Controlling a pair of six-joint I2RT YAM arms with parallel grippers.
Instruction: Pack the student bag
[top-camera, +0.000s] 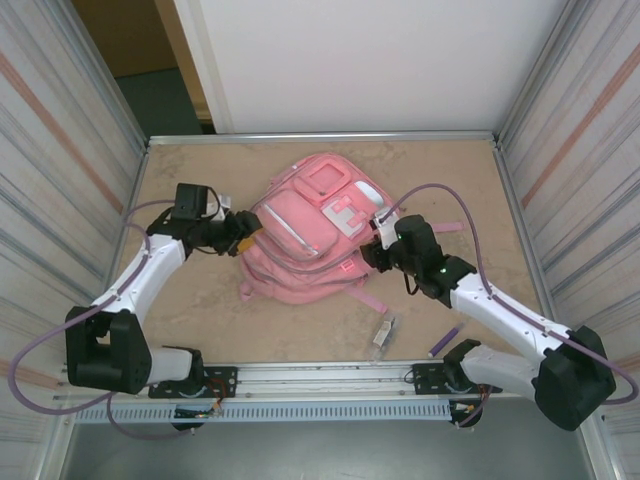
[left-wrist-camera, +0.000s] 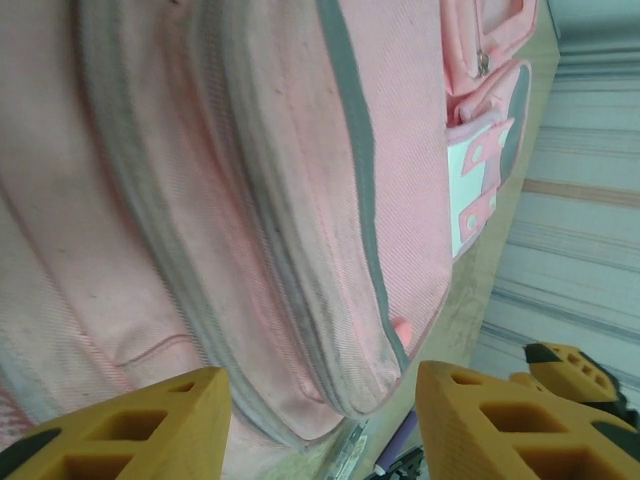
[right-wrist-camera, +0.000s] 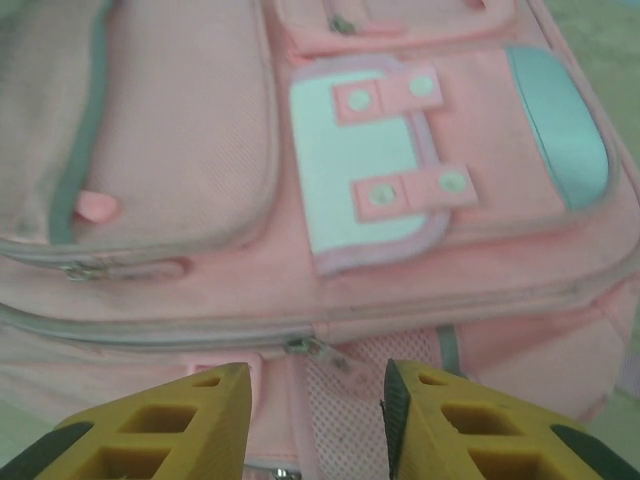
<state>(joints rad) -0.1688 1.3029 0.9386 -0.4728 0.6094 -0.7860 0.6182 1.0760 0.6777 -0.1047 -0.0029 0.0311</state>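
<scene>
The student bag (top-camera: 305, 235), a large pink backpack with zip pockets and pale patches, lies flat on the middle of the table. My left gripper (top-camera: 245, 243) sits at the bag's left edge. In the left wrist view it (left-wrist-camera: 320, 425) is open, with the bag's zipped seam (left-wrist-camera: 300, 330) beyond the gap between its yellow fingers. My right gripper (top-camera: 375, 252) is at the bag's right side. The right wrist view shows it (right-wrist-camera: 318, 410) open, its fingers either side of a clear zip pull (right-wrist-camera: 335, 362) above a pink mesh pocket, gripping nothing.
A purple pen (top-camera: 446, 342) and a small pale oblong item (top-camera: 383, 332) lie on the table near the front rail, right of centre. A pink strap (top-camera: 447, 228) trails right of the bag. Ribbed walls close in both sides.
</scene>
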